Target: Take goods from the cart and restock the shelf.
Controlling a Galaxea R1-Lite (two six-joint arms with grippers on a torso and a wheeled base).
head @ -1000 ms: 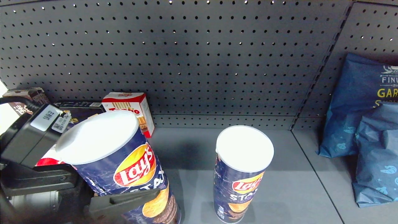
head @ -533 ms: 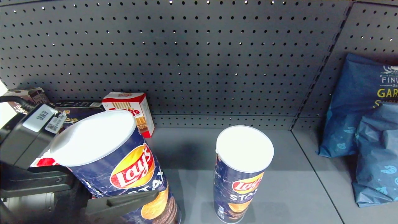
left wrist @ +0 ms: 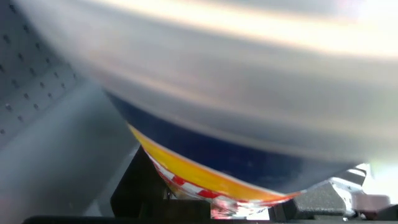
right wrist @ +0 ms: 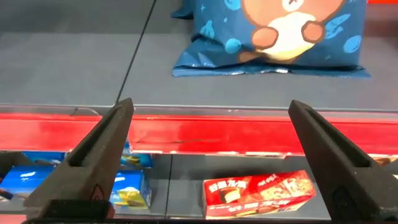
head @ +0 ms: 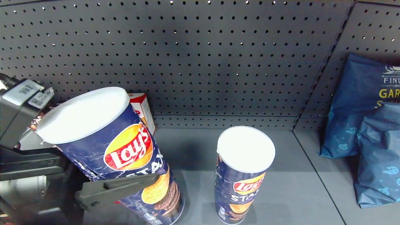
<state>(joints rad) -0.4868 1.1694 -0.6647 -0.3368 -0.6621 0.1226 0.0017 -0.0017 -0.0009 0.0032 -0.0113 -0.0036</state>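
Dim overhead light leaves the pegboard (head: 200, 56) dark, with pinpoints shining through holes along the upper edge. The white lids of the held can (head: 109, 150) and standing can (head: 242, 175) glare, and soft shadows pool on the shelf (head: 290, 187) behind them. In the left wrist view the held can is an unfocused smear, washed out at upper right.

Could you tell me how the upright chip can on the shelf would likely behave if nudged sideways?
The upright chip can is tall and narrow on a small base, so it would probably tip easily. Being round, it would likely roll along the flat shelf once down. Its wall looks stiff.
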